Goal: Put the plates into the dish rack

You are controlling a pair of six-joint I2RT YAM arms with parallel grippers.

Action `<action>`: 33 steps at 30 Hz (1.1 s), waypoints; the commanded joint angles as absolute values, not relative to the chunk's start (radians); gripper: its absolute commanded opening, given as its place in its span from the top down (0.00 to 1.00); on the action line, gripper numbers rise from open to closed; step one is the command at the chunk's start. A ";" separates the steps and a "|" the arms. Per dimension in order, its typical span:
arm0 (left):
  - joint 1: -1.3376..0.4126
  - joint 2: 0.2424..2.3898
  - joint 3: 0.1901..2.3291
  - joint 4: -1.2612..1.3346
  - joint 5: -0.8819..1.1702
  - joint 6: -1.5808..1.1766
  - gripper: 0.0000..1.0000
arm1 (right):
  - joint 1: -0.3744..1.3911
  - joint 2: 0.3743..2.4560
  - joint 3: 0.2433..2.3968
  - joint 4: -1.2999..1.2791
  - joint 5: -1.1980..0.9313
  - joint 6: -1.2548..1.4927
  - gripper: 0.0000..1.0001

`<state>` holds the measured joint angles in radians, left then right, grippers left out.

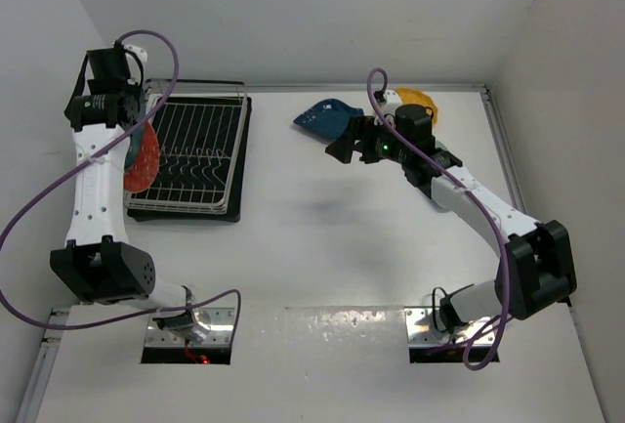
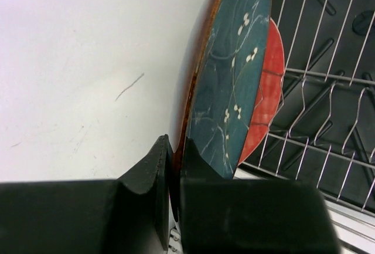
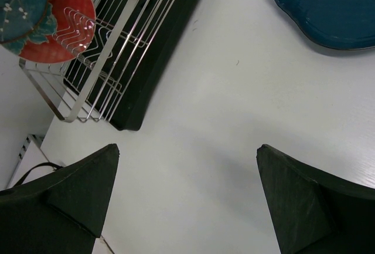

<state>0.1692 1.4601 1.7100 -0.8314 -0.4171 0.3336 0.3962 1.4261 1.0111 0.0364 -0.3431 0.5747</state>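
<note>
Though unclear overhead, left pincer (image 2: 176,151) clamps teal plate (image 2: 234,72).

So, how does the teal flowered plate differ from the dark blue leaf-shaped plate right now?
The flowered plate is round, teal with white flowers; the leaf-shaped plate is pointed and plain dark blue. The flowered plate stands on edge, pinched by the left gripper at the dish rack; the leaf-shaped plate lies flat on the table, untouched, ahead of the open right gripper. Both are glossy dishes.
</note>
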 commanded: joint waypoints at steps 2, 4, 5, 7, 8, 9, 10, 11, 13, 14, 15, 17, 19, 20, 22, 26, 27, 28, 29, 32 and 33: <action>0.190 1.427 1.691 -0.710 -0.433 0.359 1.00 | 0.399 1.387 1.011 0.066 -0.337 0.554 0.00; 0.201 1.427 1.672 -0.699 -0.419 0.359 1.00 | 0.397 1.382 1.006 0.067 -0.336 0.555 0.00; 0.210 1.427 1.654 -0.699 -0.408 0.359 1.00 | 0.396 1.382 1.005 0.064 -0.337 0.557 0.00; 0.219 1.427 1.635 -0.689 -0.399 0.368 1.00 | 0.394 1.375 1.000 0.066 -0.336 0.557 0.00; 0.219 1.427 1.626 -0.675 -0.399 0.377 1.00 | 0.393 1.373 0.997 0.066 -0.336 0.557 0.00; 0.230 1.427 1.602 -0.675 -0.399 0.377 1.00 | 0.390 1.374 0.997 0.066 -0.337 0.557 0.00; 0.230 1.427 1.588 -0.664 -0.399 0.386 1.00 | 0.391 1.373 0.996 0.064 -0.337 0.557 0.00; 0.241 1.427 1.571 -0.646 -0.399 0.397 1.00 | 0.390 1.370 0.993 0.064 -0.336 0.555 0.00; 0.250 1.417 1.530 -0.637 -0.384 0.397 1.00 | 0.388 1.370 0.996 0.066 -0.337 0.561 0.00; 0.250 1.417 1.517 -0.637 -0.371 0.397 1.00 | 0.391 1.370 0.993 0.067 -0.337 0.560 0.00; 0.261 1.417 1.491 -0.637 -0.336 0.406 1.00 | 0.385 1.368 0.994 0.067 -0.339 0.561 0.00; 0.287 1.417 1.462 -0.626 -0.290 0.407 1.00 | 0.388 1.371 0.996 0.071 -0.337 0.563 0.00; 0.325 1.408 1.425 -0.626 -0.191 0.407 1.00 | 0.382 1.374 0.996 0.071 -0.342 0.568 0.00; 0.337 1.408 1.413 -0.626 -0.157 0.407 1.00 | 0.382 1.374 0.997 0.068 -0.345 0.563 0.00; 0.368 1.408 1.393 -0.626 -0.071 0.407 1.00 | 0.384 1.377 1.002 0.067 -0.347 0.561 0.00; 0.402 1.408 1.379 -0.647 0.027 0.358 1.00 | 0.382 1.379 1.006 0.054 -0.347 0.554 0.00; 0.417 1.408 1.379 -0.669 0.049 0.339 1.00 | 0.382 1.382 1.006 0.054 -0.347 0.555 0.00; 0.428 1.408 1.379 -0.678 0.089 0.339 1.00 | 0.382 1.384 1.006 0.052 -0.347 0.554 0.00; 0.428 1.408 1.379 -0.689 0.103 0.327 1.00 | 0.383 1.382 1.006 0.054 -0.350 0.558 0.00; 0.439 1.408 1.379 -0.699 0.083 0.327 1.00 | 0.380 1.385 1.012 0.054 -0.354 0.561 0.00; 0.439 1.417 1.379 -0.699 0.063 0.316 1.00 | 0.382 1.388 1.015 0.054 -0.357 0.560 0.00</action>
<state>0.4286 1.4479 1.3823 -0.6739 0.0311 0.3477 0.3874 1.4052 0.9958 0.0349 -0.3443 0.5747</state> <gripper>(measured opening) 0.090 0.996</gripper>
